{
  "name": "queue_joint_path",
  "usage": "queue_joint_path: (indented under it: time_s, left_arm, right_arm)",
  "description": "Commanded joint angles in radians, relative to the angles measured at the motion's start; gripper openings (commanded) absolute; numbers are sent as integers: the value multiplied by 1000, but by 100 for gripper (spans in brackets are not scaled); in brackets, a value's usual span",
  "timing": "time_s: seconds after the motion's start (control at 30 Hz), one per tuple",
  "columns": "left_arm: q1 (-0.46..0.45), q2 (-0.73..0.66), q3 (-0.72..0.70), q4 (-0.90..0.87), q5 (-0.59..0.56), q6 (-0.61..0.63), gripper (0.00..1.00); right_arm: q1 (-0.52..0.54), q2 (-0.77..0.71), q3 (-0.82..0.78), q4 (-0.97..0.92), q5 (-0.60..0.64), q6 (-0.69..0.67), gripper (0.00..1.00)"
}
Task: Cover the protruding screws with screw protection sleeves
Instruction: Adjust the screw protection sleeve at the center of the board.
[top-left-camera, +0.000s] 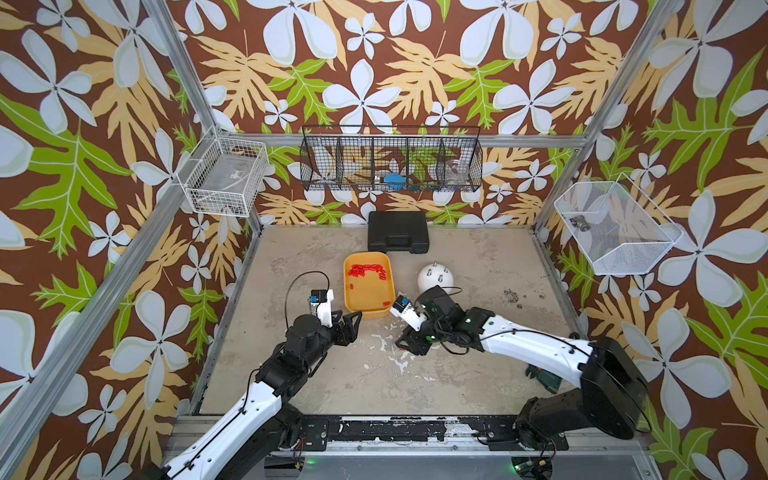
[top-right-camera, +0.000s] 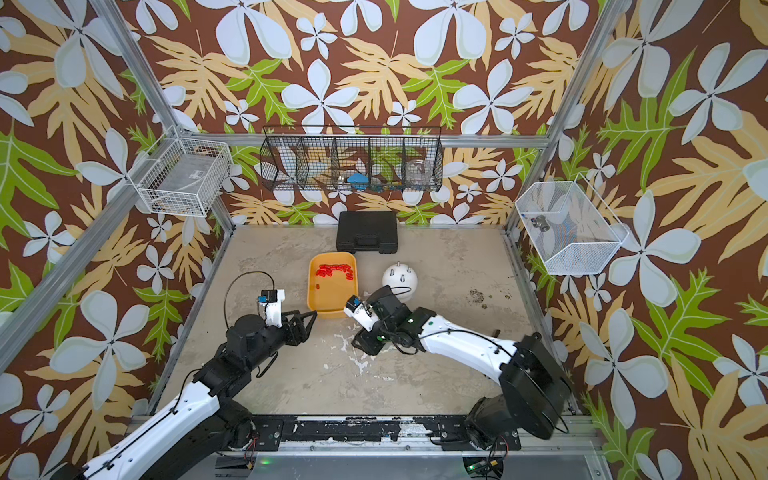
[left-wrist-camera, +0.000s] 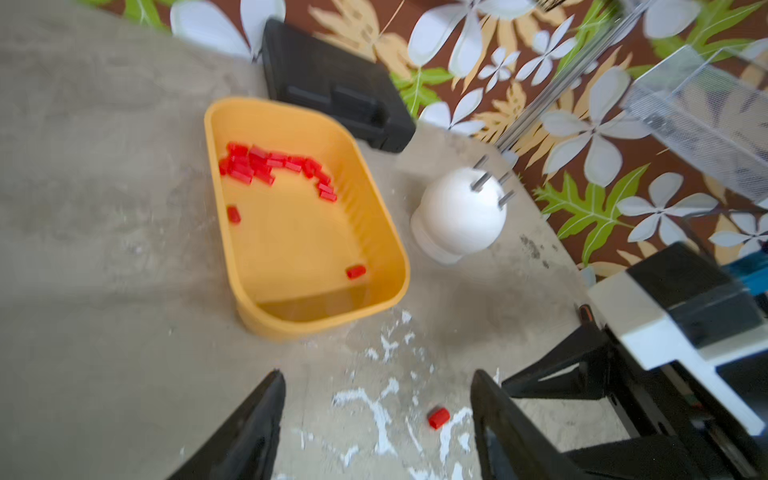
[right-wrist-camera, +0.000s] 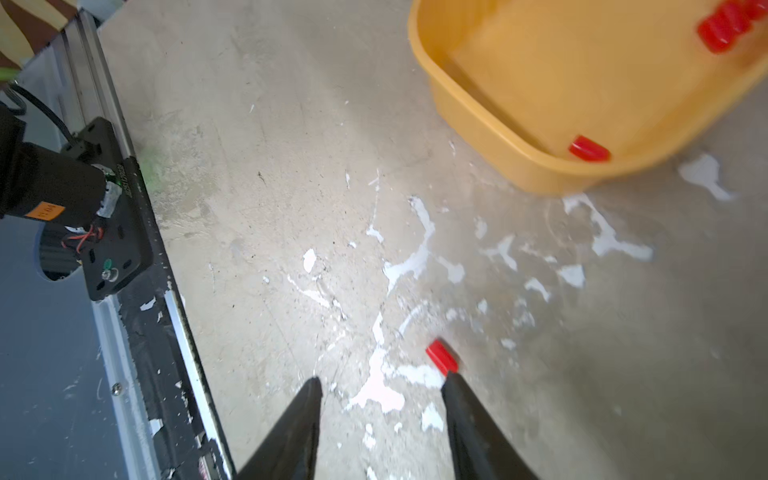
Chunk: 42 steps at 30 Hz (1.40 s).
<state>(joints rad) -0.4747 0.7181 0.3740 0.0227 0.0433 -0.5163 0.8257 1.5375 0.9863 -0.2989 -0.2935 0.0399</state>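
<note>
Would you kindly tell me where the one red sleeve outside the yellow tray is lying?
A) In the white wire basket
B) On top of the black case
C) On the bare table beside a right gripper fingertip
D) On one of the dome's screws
C: the loose sleeve lies on the table just off one fingertip of the open right gripper, outside the yellow tray.

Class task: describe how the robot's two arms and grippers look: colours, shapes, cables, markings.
The left arm and right arm have white shells, black joint housings and thin black cables. The left gripper and right gripper each have two black, tapered fingers. A green dot marks the right arm.
</note>
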Motion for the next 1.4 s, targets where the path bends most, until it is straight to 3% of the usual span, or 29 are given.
queue_joint_path:
  time_s: [0.0, 0.1, 0.33, 0.43, 0.5, 0.57, 0.73, 0.93, 1.1, 1.37]
  left_arm:
    - [41, 9, -1, -70, 90, -72, 72]
    - [85, 18, -5, -73, 142, -56, 71]
    - [87, 52, -59, -5, 141, -43, 66]
    - [87, 32, -83, -2, 99, -25, 64]
    - [87, -13, -128, 24, 66, -27, 64]
    - [87, -74, -186, 87, 100, -21, 64]
    - [85, -272, -311, 173, 143, -9, 64]
    - [85, -520, -327, 56, 97, 34, 63]
    - [85, -637, -353, 33, 106, 33, 63]
    - [85, -616, -356, 54, 127, 39, 62]
  right_arm:
    - [-1, 64, 5, -134, 161, -83, 49]
    - [-5, 77, -38, -67, 105, -79, 50]
    - [-10, 58, -140, 63, 6, 15, 46]
    - [-9, 45, -163, 81, 33, 65, 35]
    - [-10, 34, -174, 77, 45, 94, 35]
    - [-12, -3, -194, 87, 55, 125, 28]
    - [-27, -67, -242, 139, 40, 174, 24]
    - [-29, -8, -230, 159, 2, 199, 0]
    - [-29, -4, -250, 181, -31, 234, 0]
    - [-31, 45, -263, 233, -38, 274, 0]
